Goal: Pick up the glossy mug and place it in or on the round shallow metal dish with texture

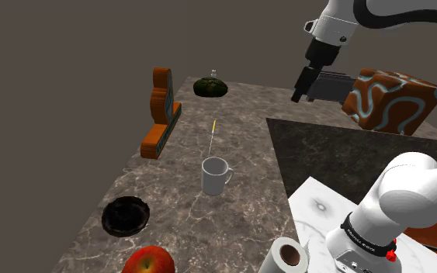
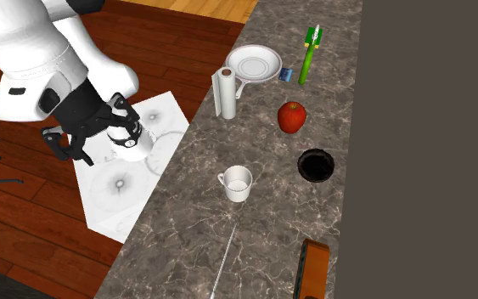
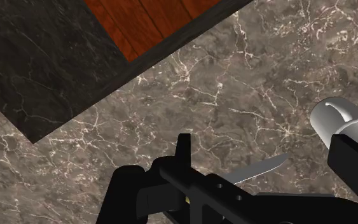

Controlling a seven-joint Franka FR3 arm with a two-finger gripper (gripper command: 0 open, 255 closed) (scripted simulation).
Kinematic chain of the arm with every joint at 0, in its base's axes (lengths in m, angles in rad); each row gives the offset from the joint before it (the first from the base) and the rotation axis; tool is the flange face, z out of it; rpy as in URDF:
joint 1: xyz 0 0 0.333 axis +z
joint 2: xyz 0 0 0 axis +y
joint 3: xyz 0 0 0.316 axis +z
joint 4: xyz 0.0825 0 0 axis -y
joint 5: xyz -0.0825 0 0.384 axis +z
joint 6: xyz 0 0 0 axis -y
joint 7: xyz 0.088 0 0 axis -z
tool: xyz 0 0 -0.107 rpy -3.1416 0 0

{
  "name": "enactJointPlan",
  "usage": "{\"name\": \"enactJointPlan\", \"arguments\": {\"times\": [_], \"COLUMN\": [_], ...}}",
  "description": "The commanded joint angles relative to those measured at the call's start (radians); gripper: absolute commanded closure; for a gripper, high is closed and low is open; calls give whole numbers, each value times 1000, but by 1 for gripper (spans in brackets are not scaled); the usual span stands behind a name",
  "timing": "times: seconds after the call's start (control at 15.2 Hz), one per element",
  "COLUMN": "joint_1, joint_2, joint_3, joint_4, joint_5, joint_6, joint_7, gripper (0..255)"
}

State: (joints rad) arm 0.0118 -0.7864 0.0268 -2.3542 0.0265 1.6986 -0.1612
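Pincer: gripper [image 1: 299, 95] hangs high over the counter's far side. I read it as released, with the fingers standing apart and nothing between them.
Mug: white glossy mug [image 1: 215, 175] stands upright mid-counter, mouth up, handle toward the shoulder view's right. It is well apart from the gripper.
Dish: dark round dish [image 1: 125, 215] sits on the counter near the mug, toward the shoulder view's lower left, not touching it.
Surface: dark marble counter [image 1: 240, 108] with white veining all over.
Neighbours: thin knife [image 1: 211, 136] lies just beyond the mug. I see a red apple [image 1: 148, 261] close by the dish and a paper roll [image 1: 289, 256] at the near edge.
Room: red-brown plank floor [image 2: 169, 51] runs beside the counter, and a plain grey-brown wall [image 1: 53, 62] stands behind it.
Stand: white veined top [image 2: 122, 191] is set against the counter's long edge.
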Motion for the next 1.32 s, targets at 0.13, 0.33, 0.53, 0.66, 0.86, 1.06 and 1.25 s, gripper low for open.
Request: {"name": "enactJointPlan", "arguments": {"times": [0.13, 0.33, 0.53, 0.66, 0.86, 1.06, 1.25], "joint_1": [14, 34, 52, 63, 77, 86, 90], "joint_2": [22, 64, 118, 160, 231, 313, 404], "joint_3": [37, 94, 151, 190, 247, 306, 364], "joint_4": [-23, -49, -64, -69, -67, -54, -31], "joint_5": [16, 39, 58, 68, 77, 75, 61], "joint_6": [41, 103, 167, 210, 273, 335, 394], "joint_7": [33, 82, 132, 166, 218, 273, 334], "gripper": [0, 0, 0, 0, 0, 0, 0]}}
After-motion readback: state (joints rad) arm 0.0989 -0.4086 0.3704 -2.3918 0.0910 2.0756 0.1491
